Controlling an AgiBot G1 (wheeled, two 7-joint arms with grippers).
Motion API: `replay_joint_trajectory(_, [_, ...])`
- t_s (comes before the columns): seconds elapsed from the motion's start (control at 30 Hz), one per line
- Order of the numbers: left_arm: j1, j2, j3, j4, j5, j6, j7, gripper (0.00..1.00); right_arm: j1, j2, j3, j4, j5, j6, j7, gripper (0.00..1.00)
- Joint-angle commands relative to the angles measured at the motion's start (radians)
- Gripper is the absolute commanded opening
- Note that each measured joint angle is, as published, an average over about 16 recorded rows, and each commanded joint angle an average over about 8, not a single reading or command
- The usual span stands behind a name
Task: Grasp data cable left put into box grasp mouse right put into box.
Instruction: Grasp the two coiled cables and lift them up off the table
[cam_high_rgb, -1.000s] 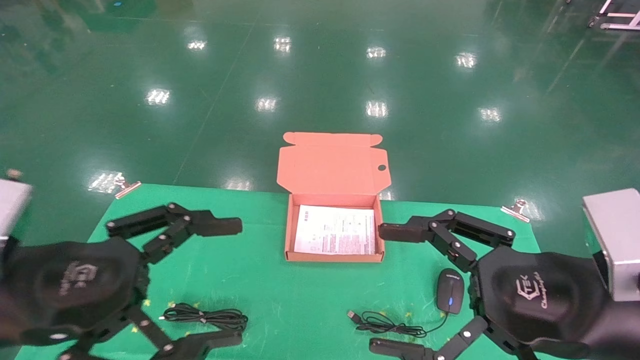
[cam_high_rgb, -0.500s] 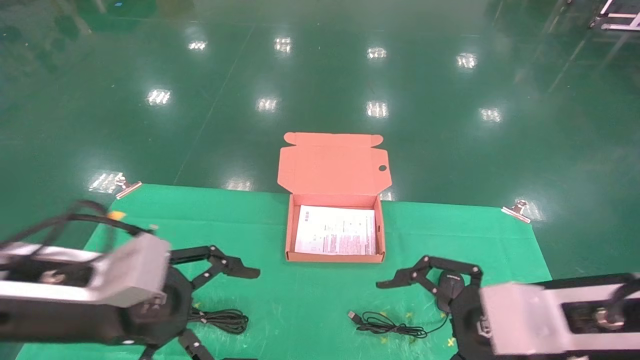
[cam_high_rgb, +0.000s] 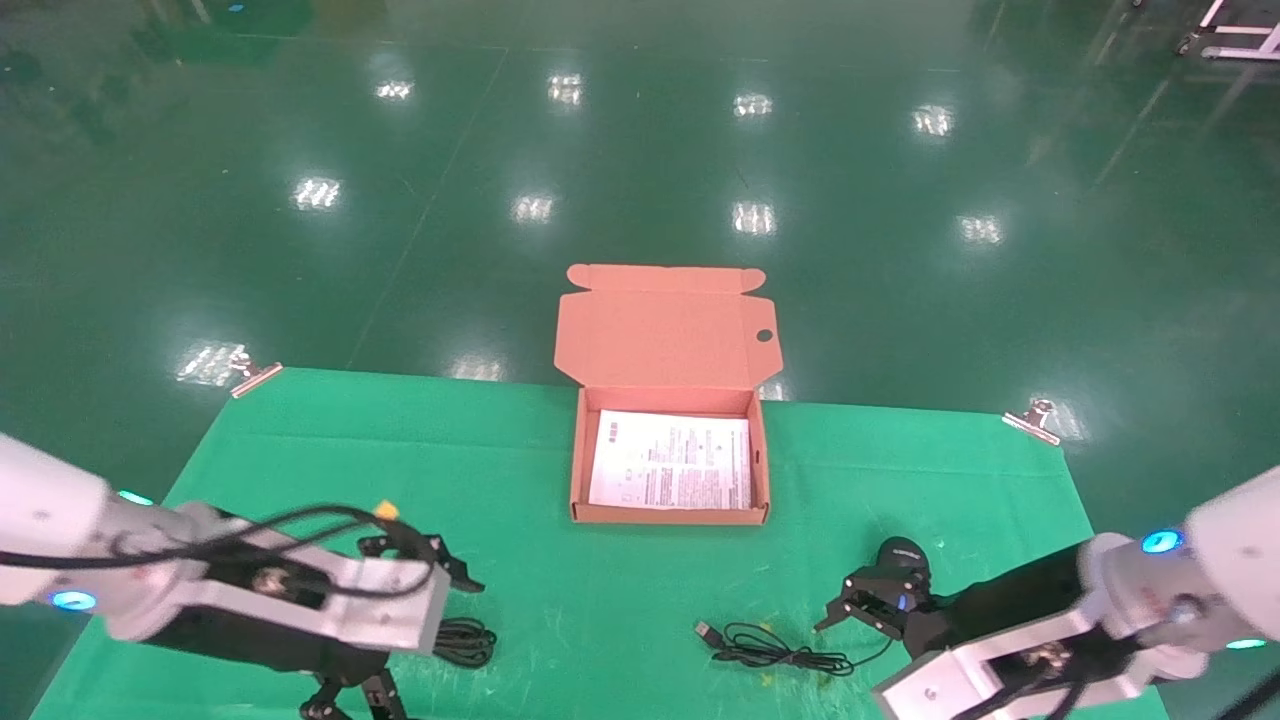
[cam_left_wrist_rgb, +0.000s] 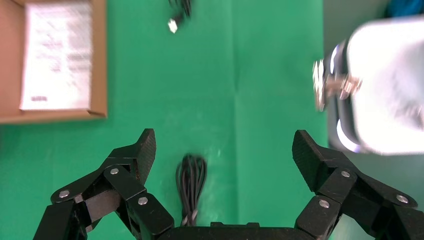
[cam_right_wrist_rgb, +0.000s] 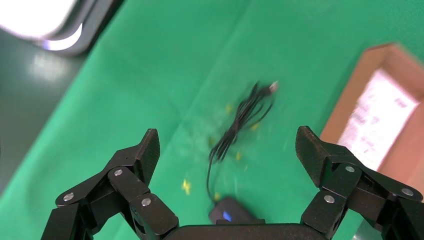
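Note:
The box (cam_high_rgb: 573, 470) stands open at the table's middle back, lid up, with a white leaflet inside; its corner shows in the left wrist view (cam_left_wrist_rgb: 98, 60) and the right wrist view (cam_right_wrist_rgb: 360, 80). The data cable (cam_high_rgb: 468, 641) lies front left. My left gripper (cam_high_rgb: 415, 640) hangs over it, open, with the bundle (cam_left_wrist_rgb: 191, 182) between its spread fingers, nearer one finger. The mouse (cam_high_rgb: 900, 560) lies front right with its blue light on. My right gripper (cam_high_rgb: 868, 605) is open above it; the mouse (cam_right_wrist_rgb: 232, 217) sits near the palm. Its loose cord (cam_high_rgb: 775, 650) trails left.
The green cloth (cam_high_rgb: 500, 470) covers the table, held by metal clips at the back corners (cam_high_rgb: 255, 376) (cam_high_rgb: 1035, 418). Beyond the back edge is shiny green floor. Small yellow marks dot the cloth near the cord (cam_right_wrist_rgb: 186, 186).
Both arms have swung from raised, spread near the camera, to pointing down. The left gripper came down over the data cable and the right over the mouse. Nothing on the table moved.

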Motion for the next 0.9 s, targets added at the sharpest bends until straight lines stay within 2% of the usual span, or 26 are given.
replay_joint_trajectory(0.03, [-0.010,0.023,0.040,-0.002,0.069,-0.008,0.007,1.00,0.014,-0.019,-0.040,0.001,-0.060,0.009,-0.012,1.00])
replay_joint_trajectory(0.27, [0.027,0.076,0.120,0.001,0.276,-0.083,-0.026,1.00,-0.023,-0.049,-0.097,-0.001,-0.177,0.067,0.001,1.00])
replay_joint_trajectory(0.47, [0.054,0.109,0.153,0.027,0.384,-0.127,-0.075,1.00,-0.080,-0.065,-0.113,-0.002,-0.283,0.174,0.068,1.00])
replay_joint_trajectory(0.67, [0.065,0.152,0.160,0.132,0.429,-0.168,-0.122,1.00,-0.153,-0.067,-0.101,-0.006,-0.349,0.297,0.180,1.00])
replay_joint_trajectory(0.9, [0.056,0.208,0.149,0.347,0.418,-0.225,-0.099,1.00,-0.213,-0.083,-0.092,-0.023,-0.382,0.370,0.286,1.00])
